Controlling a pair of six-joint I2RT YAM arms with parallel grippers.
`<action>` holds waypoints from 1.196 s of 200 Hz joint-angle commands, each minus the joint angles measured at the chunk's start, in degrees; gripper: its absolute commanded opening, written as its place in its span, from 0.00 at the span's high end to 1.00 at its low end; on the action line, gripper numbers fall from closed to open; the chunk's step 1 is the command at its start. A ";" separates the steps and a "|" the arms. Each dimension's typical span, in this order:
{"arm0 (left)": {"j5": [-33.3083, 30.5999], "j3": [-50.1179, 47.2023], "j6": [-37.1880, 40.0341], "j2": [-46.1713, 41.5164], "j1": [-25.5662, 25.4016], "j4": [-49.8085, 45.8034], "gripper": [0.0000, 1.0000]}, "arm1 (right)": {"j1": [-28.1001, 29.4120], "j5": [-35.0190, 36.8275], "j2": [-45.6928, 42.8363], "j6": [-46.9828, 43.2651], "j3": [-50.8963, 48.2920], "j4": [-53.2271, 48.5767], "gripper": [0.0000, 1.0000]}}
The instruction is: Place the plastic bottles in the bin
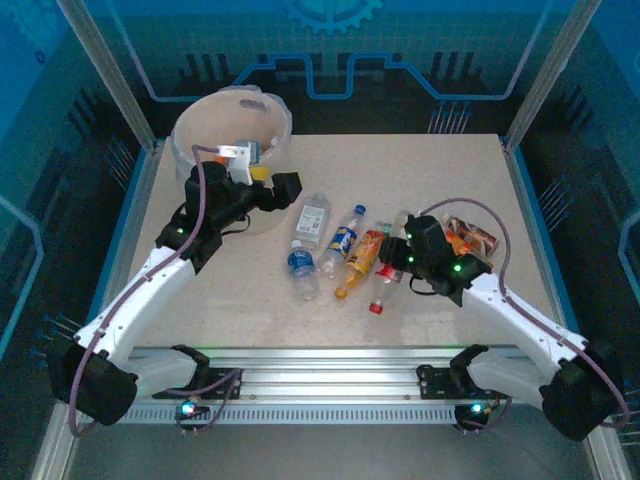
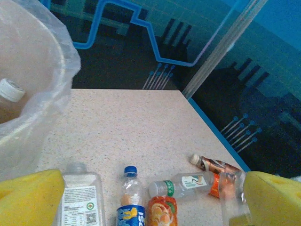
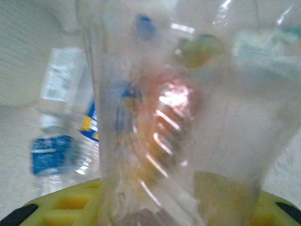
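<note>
The translucent bin with its clear bag stands at the back left; in the left wrist view the bin holds a white-capped bottle. My left gripper hangs open beside the bin, and in its wrist view the left gripper has nothing between its yellow fingers. Mid-table lie a square clear bottle, a Pepsi bottle, a blue-labelled bottle and an orange bottle. My right gripper is shut on a clear bottle, held close to the camera.
The red-capped bottle is the one in the right gripper. A green-banded clear bottle and a brown-orange bottle lie toward the table's right edge. Frame posts and blue panels ring the table. Bare tabletop lies behind the bottles.
</note>
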 commanded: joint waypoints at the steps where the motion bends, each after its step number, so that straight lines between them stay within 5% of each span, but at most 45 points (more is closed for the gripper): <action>1: 5.60 1.61 2.38 -0.13 -1.55 -0.22 0.01 | 0.89 -1.05 -2.14 -7.07 2.31 8.81 0.58; 31: 12.40 1.32 8.26 0.09 -5.08 -0.23 0.01 | 0.89 -3.89 -1.17 -11.20 6.89 13.51 0.57; 67: 12.87 -1.27 13.30 0.21 -10.32 1.18 0.01 | 1.17 -7.98 2.73 -12.80 14.50 17.47 0.57; 148: 17.58 -5.72 10.15 5.67 -14.37 17.84 0.01 | 2.18 -14.87 9.13 -9.55 21.13 24.77 0.55; 239: 16.12 -1.84 7.87 12.50 -16.81 21.92 0.08 | 3.61 -14.97 10.96 -7.03 21.61 27.41 0.54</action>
